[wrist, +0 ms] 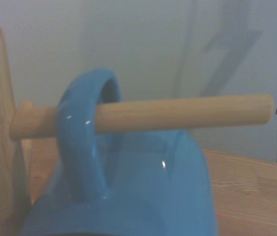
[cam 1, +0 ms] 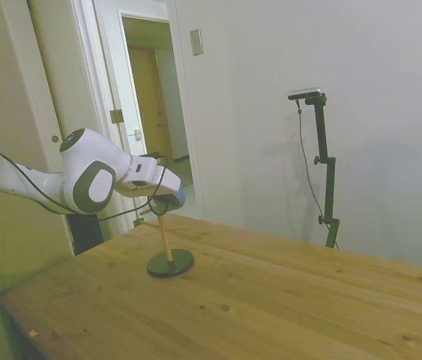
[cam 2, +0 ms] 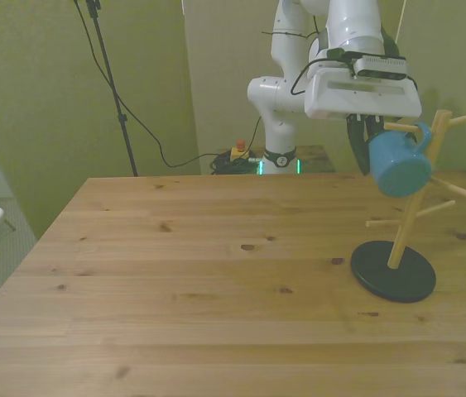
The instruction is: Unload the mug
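The blue mug point(cam 2: 398, 169) hangs by its handle on an upper peg of the wooden stand point(cam 2: 406, 219), at the front view's right. My gripper point(cam 2: 367, 161) comes down from above, and its dark fingers stand close together on the mug's wall at the rim side. In the side view the mug point(cam 1: 175, 198) shows only as a blue patch under the gripper point(cam 1: 167, 201), above the stand's black base point(cam 1: 170, 263). The wrist view shows the mug's handle point(wrist: 81, 142) looped over the peg point(wrist: 177, 113), with the mug's body just below it.
The stand has several other bare pegs point(cam 2: 452, 188) that stick out around the mug. Its round black base point(cam 2: 393, 270) sits near the table's edge at the front view's right. The wooden table point(cam 2: 199, 273) stretches away to the front view's left.
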Motion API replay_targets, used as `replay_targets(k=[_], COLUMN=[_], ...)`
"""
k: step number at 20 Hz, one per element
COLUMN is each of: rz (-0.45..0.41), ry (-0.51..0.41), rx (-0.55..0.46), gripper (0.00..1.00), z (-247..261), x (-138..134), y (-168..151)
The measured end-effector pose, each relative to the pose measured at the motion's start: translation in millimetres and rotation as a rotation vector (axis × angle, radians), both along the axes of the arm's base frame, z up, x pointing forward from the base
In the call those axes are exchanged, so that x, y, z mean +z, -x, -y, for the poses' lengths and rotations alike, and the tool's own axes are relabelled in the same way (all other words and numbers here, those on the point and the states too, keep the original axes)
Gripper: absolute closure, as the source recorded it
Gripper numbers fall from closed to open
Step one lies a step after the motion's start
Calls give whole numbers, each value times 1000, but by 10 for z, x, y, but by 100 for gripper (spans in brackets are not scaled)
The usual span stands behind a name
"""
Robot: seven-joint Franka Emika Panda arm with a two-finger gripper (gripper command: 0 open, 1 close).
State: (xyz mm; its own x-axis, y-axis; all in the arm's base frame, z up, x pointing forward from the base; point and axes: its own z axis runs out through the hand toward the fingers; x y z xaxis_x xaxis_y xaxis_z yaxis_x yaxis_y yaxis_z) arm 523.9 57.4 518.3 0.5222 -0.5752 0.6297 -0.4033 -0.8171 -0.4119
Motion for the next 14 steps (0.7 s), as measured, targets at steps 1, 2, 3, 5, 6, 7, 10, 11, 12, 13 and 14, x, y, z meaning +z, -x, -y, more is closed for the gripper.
replay_targets(k=[1, 2, 3, 5, 6, 7, 10, 11, 12, 13, 14], rz=[2, 3, 3, 3, 1, -1, -2, -4, -4, -4, -5], ry=[-2, -4, -6, -17, -21, -26, -44, -53, -60, -70, -77], rx=[0, 0, -1, -6, -6, -7, -16, -22, -26, -30, -31], gripper=[100, 100, 100, 100, 100, 100, 100, 100, 100, 100, 100], z=[5, 14, 24, 63, 82, 105, 215, 268, 325, 377, 420], x=[16, 24, 31, 46, 54, 66, 111, 127, 156, 189, 220], y=[-1, 1, 2, 5, 6, 5, 1, -4, -12, -19, -24])
